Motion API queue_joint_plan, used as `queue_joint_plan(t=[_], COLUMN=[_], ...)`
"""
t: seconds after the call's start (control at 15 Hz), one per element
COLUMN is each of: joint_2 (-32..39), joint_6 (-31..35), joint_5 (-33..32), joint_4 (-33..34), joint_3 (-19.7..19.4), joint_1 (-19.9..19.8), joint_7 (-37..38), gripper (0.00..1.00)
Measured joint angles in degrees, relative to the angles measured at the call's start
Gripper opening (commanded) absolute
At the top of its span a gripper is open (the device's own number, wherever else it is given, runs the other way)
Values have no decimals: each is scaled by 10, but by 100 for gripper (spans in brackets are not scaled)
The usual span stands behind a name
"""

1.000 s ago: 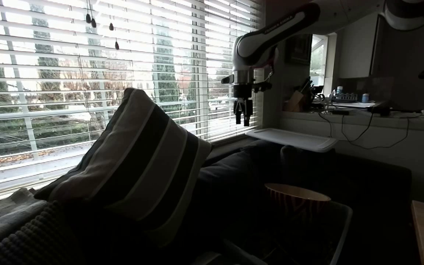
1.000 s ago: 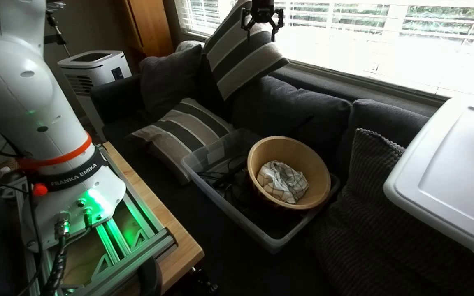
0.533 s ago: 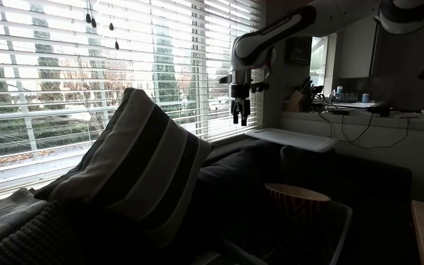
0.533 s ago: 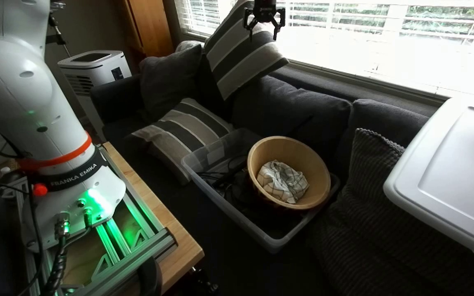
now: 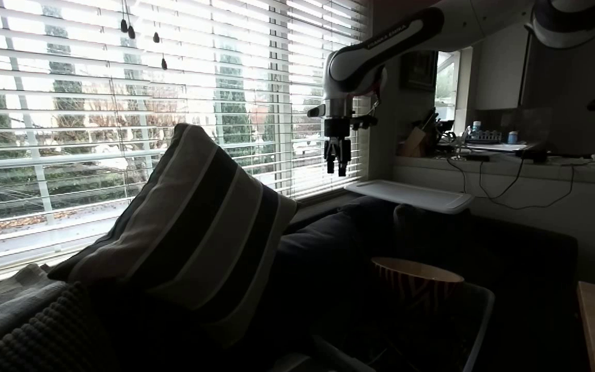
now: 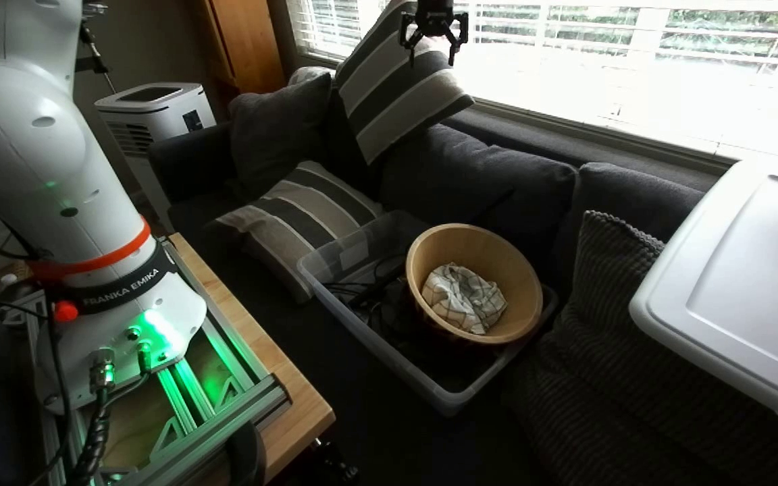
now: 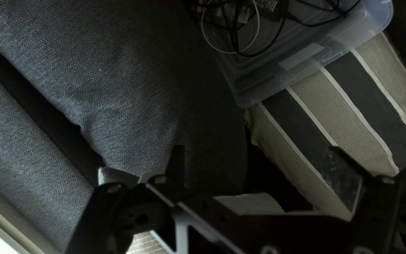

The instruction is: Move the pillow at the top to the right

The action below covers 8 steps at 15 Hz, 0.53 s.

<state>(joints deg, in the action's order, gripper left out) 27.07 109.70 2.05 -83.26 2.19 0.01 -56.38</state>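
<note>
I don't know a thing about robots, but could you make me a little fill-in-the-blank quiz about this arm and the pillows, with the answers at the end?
1. The end effector holds ____, its jaws standing apart.
2. The upper pillow is patterned with broad, alternating dark and pale ____.
3. The light on the robot's base glows ____.

Missing words: nothing; stripes; green.

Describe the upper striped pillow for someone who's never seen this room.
Find the window blinds, then the dark sofa below them. Rising above the sofa's back, in front of the blinds, is the upper striped pillow. Broad stripes set it apart from the plain dark cushion, its corner-up stance from the lower striped pillow by the clear bin.
</note>
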Motion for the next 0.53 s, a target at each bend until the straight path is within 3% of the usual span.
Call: queue_joint_plan(t=[0.2, 0.53], joint_2=[11, 86], joint_6=[1, 15], joint_5=[0, 0], joint_4=[13, 94], joint_3=[5, 21], joint_1=[-1, -3], joint_7=[-5, -50], gripper=[100, 100])
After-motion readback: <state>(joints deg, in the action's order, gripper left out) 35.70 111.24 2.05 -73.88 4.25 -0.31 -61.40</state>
